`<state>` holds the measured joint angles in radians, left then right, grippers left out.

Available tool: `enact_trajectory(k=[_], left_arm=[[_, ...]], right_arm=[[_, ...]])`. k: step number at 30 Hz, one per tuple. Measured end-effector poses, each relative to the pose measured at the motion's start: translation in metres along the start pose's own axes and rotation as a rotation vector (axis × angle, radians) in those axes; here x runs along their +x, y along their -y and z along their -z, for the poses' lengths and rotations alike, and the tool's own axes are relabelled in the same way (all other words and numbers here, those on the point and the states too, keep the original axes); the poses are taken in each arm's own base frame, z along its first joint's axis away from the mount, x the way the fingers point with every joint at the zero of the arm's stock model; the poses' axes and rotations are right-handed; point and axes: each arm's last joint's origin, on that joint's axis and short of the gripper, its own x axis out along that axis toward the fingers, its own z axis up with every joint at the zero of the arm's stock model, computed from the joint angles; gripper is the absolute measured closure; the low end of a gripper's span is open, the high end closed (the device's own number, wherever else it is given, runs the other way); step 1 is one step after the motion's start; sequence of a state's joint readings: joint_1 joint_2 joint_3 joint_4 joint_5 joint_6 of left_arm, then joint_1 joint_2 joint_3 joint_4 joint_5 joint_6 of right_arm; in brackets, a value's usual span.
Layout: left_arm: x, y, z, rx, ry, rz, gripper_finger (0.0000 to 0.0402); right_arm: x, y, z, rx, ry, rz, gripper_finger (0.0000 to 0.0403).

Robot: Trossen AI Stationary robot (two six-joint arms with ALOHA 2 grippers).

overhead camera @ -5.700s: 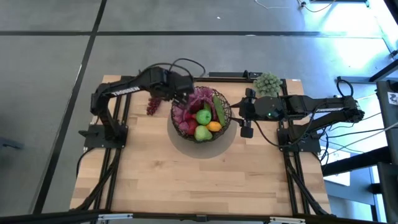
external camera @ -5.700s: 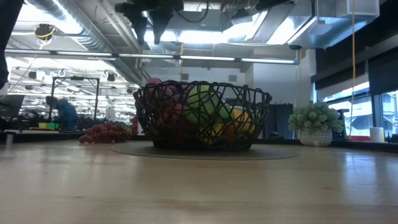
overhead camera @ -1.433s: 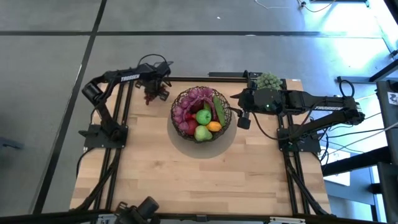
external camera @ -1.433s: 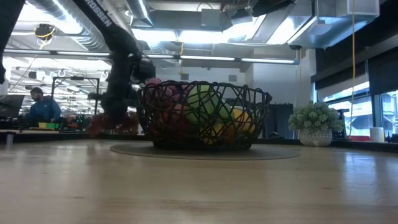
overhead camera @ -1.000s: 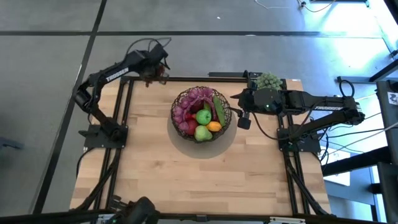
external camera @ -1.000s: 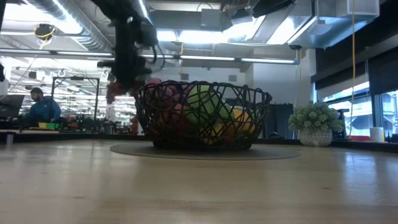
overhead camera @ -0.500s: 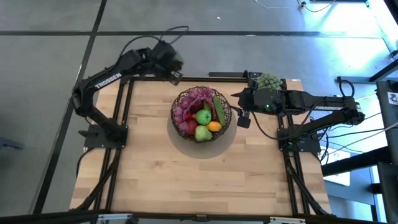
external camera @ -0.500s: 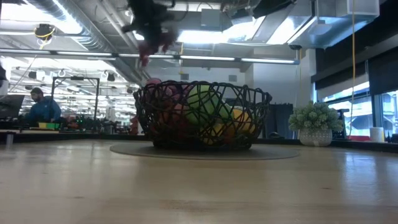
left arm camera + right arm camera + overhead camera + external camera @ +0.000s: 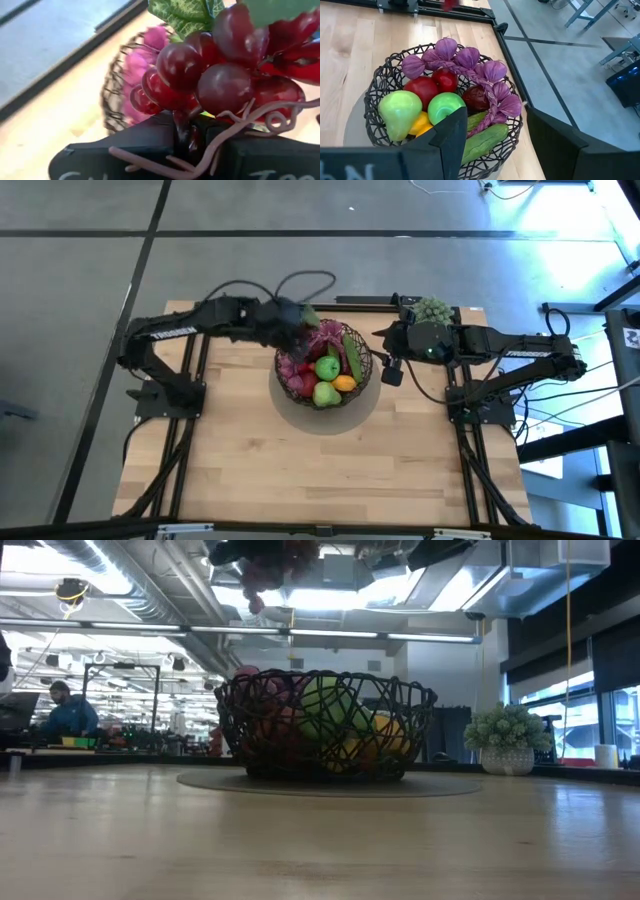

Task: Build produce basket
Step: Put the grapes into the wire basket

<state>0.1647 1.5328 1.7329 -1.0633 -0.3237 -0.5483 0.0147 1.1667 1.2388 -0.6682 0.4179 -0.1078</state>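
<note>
A bunch of dark red grapes (image 9: 220,75) with green leaves hangs in the air over the far left rim of the wire basket (image 9: 323,363). My left gripper (image 9: 292,332) is shut on it. In the low view the grapes (image 9: 262,575) hang high above the basket (image 9: 325,725). The basket holds red apples (image 9: 425,87), a green apple (image 9: 445,107), a lemon (image 9: 420,122), cucumbers (image 9: 487,137) and a purple braid (image 9: 470,65). My right gripper (image 9: 385,365) waits open beside the basket's right rim, with nothing between its fingers. My left gripper pinches the bunch at its base (image 9: 186,135), where a grape and the stem sit between the two fingers. A brownish tendril (image 9: 235,125) trails over the fingers. The bunch is lifted clear of table and basket.
A pale green bumpy cluster (image 9: 430,310) stands at the table's far right, behind my right arm. The basket sits on a grey round mat (image 9: 330,783). Bare wooden table top (image 9: 320,460) spreads over the near half. A person shows in the room beyond the table.
My left gripper has carried the grapes from the table just left of the basket up over the basket's far left rim. In the low view the bunch has risen from basket height to well above it. The gripper has tipped further down.
</note>
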Motion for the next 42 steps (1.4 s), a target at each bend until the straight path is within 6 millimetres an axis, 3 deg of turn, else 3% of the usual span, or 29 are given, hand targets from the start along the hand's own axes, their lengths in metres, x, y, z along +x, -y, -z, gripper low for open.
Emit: enact_trajectory(k=[3,9,14,26,42], left_arm=[[0.003,0.017,0.009,-0.010,-0.025,0.027,0.0401],[0.033,0.052,0.021,0.024,-0.067,0.083,0.0401],[0.056,0.066,0.028,0.046,-0.099,0.074,0.0401],[0.103,0.072,0.039,0.051,-0.180,-0.010,0.0401],[0.111,0.069,0.039,0.024,-0.190,-0.030,0.0389]], right_arm=[[0.000,0.000,0.000,-0.001,0.000,0.000,0.0196],[0.000,0.000,0.000,-0.002,-0.001,0.000,0.0196],[0.000,0.000,0.000,-0.008,-0.003,-0.001,0.0196],[0.000,0.000,0.001,-0.016,-0.014,-0.002,0.0196],[0.000,0.000,0.002,-0.017,-0.017,-0.002,0.0196]])
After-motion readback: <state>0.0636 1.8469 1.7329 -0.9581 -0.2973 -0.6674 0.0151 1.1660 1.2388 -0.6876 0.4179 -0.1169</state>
